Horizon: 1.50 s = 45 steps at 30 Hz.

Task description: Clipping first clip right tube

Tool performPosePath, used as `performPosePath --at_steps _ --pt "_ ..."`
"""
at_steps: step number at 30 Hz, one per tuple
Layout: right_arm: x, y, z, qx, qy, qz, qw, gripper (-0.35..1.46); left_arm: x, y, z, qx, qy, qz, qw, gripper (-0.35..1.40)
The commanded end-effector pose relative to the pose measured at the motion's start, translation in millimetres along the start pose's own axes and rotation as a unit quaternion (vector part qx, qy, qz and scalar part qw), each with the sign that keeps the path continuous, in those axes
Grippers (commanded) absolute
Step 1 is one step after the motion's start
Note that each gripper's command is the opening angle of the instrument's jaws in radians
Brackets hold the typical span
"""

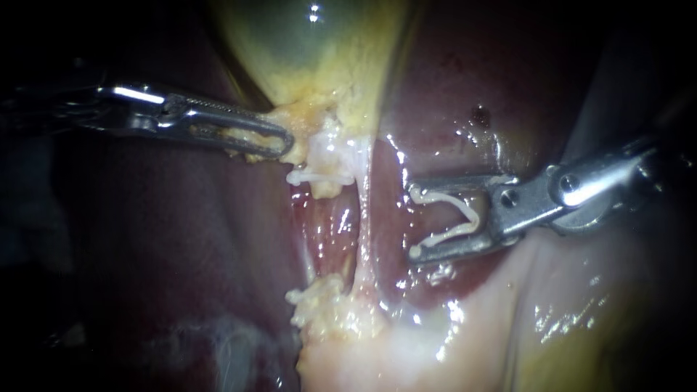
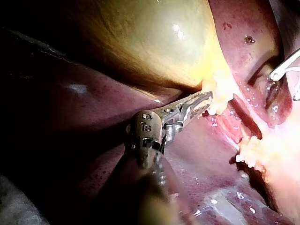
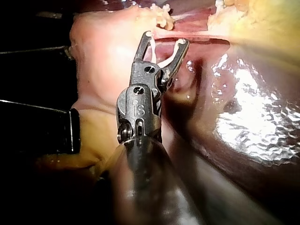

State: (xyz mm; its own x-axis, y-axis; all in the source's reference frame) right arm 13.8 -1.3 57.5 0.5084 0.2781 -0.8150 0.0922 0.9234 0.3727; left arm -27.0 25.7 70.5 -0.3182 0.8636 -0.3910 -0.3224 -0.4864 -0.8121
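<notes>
Here, the right instrument holds a white clip spread wide between both jaws. The clip's open end faces the right tube, just beside it. Beyond, the left instrument has its jaws clamped on yellow tissue at the neck of the gallbladder. Only the left wrist view shows the gallbladder's full rounded body.

The open white clip lies just beside the thin, pale right tube, not yet around it.
</notes>
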Motion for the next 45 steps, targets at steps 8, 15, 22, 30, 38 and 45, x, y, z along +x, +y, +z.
performPosePath --at_steps 8,15,22,30,38,45 --pt "-0.1 0.0 0.0 0.0 0.0 0.0 1.0 0.5 0.5 0.7 -2.0 0.002 0.003 -0.002 1.0 -0.35" --pt "-0.1 0.1 0.0 0.0 0.0 0.0 1.0 0.5 2.2 3.7 -6.3 0.008 0.008 -0.01 0.9999 -0.35" --pt "-0.1 0.1 0.0 0.0 0.0 0.0 1.0 0.5 4.7 6.3 -10.1 0.017 0.021 0.006 0.9996 -0.35" --pt "-0.1 0.1 0.0 0.0 0.0 0.0 1.0 0.5 6.4 6.8 -12.5 0.022 0.031 0.012 0.9992 -0.35" --pt "-0.1 0.1 0.0 0.0 0.002 0.0 1.0 0.5 7.2 7.9 -13.4 0.022 0.038 0.014 0.999 -0.35" --pt "-0.2 -0.1 0.5 0.003 0.002 -0.001 1.0 0.5 7.1 8.4 -13.2 0.023 0.038 0.014 0.9989 -0.35"
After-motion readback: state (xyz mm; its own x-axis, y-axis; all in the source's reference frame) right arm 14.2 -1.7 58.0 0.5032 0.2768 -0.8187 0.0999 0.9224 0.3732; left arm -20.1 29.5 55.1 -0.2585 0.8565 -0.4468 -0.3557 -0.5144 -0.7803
